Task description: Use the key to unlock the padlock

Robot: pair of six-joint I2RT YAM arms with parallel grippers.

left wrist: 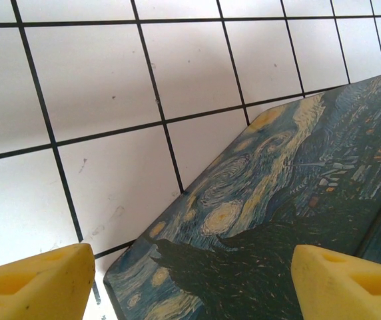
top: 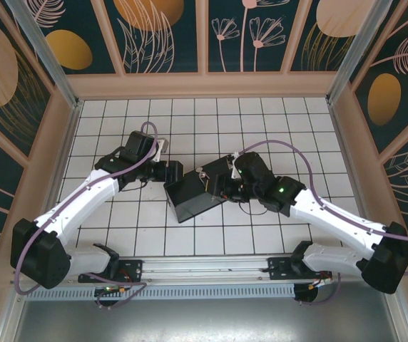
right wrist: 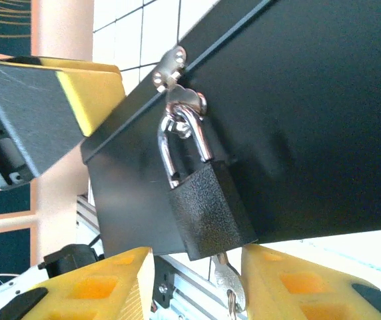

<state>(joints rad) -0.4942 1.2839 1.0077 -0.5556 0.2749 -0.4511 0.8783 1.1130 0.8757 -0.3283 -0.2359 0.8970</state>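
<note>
Grip mattered most, I judged: right gripper should close squarely on the slim brownish-silver metal key, then twist without dragging the small grey metal padlock. Key hung from the lock's underside between those yellow fingers, which stood apart, unclamped. Left gripper gaped wide above the starry painted box lid.

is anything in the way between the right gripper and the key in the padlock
Nothing visible does. The slim silvery metal key sticks out of the bottom of the dark grey padlock hanging on the hasp of the black box, and it sits in the gap of the open right gripper, near one yellow finger.
</note>
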